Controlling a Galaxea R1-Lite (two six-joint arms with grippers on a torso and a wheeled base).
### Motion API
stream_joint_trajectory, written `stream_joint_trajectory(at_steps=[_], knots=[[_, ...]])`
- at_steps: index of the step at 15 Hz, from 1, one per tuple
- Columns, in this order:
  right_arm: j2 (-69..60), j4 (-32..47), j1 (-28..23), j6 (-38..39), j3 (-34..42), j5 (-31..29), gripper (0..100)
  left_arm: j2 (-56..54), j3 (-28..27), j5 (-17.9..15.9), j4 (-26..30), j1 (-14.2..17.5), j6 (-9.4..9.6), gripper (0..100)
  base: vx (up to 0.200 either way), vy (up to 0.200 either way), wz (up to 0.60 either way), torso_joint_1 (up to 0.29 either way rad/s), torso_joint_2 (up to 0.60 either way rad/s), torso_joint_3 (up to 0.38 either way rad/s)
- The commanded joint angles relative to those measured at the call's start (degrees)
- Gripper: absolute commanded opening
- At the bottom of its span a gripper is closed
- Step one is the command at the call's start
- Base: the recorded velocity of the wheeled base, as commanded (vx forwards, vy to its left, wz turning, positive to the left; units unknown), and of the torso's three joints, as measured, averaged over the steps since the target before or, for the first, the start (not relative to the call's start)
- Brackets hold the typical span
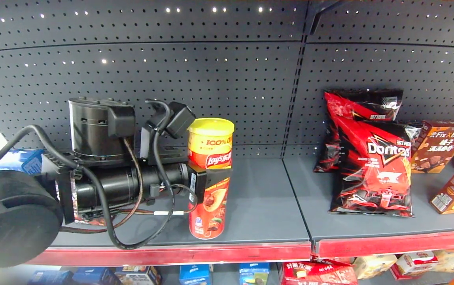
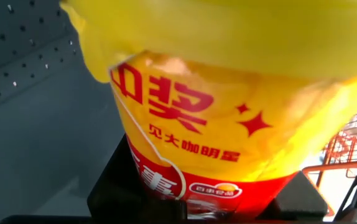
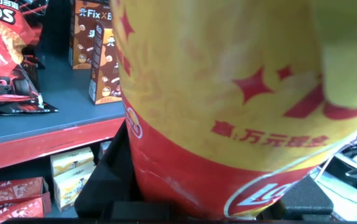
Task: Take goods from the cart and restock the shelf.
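2 chip cans are in hand, 1 per claw. The left gripper (image 1: 211, 175) is closed around the middle of the first chip can (image 1: 210, 146), a red and yellow tube with a yellow lid, its jaws spread only as wide as the tube. That can stands upright with its base down at the grey shelf board (image 1: 258, 206), close to the red front strip (image 1: 171, 253) and a little left of the seam between the 2 shelf panels. In the left wrist view the same can sits between 2 dark fingers (image 2: 113, 186).

The right gripper (image 3: 203, 205) grips the second chip can (image 3: 228, 112) in the same way, a dark finger (image 3: 107, 180) on each side of the tube. This can is off the shelf, out in front of it.

On the right panel of the shelf, well apart from the first can, 2 red and black snack bags (image 1: 373, 174) stand 1 behind the other against the perforated back wall (image 1: 211, 71). Just beside them are brown boxes (image 1: 442, 144). A blue box (image 1: 21, 160) sits at the far left of the shelf, behind the left arm. More boxes (image 3: 69, 171) fill the shelf below.
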Motion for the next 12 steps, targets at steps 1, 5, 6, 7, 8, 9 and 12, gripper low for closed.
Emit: stream_joint_trajectory(at_steps=[1, 5, 6, 7, 8, 9, 12], knots=[[0.1, 0.0, 0.0, 0.0, 0.0, 0.0, 0, 3.4, -0.3, 0.0, -0.4, 0.0, 0.03, 0, 0.0, 0.0, 0.0, 0.0, 0.0, 0.0], [0.1, 0.0, 0.0, 0.0, 0.0, 0.0, 0, 6.6, -1.1, 0.0, -0.8, -0.2, -0.06, 0, 0.0, 0.0, 0.0, 0.0, 0.0, 0.0], [0.1, 0.0, 0.0, 0.0, 0.0, 0.0, 0, 7.9, -2.4, 0.0, -0.7, -0.2, -0.15, 0, 0.0, 0.0, 0.0, 0.0, 0.0, 0.0], [0.1, 0.0, 0.0, 0.0, 0.0, 0.0, 0, 8.8, -3.5, 0.0, -0.7, -0.3, -0.15, 0, 0.0, 0.0, 0.0, 0.0, 0.0, 0.0], [0.1, 0.0, 0.0, 0.0, 0.1, 0.0, 0, 9.7, -4.3, 0.0, -0.7, -0.5, -0.15, 0, 0.0, 0.0, 0.0, 0.0, 0.0, 0.0], [0.1, 0.0, 0.0, 0.0, 0.1, 0.0, 0, 10.4, -5.0, 0.0, -0.7, -0.6, -0.15, 0, 0.0, 0.0, 0.0, 0.0, 0.0, 0.0], [0.1, 0.0, 0.0, 0.0, 0.0, 0.0, 0, 11.8, -6.2, 0.1, -0.8, -0.8, -0.15, 0, 0.0, 0.0, 0.0, 0.0, 0.0, 0.0]])
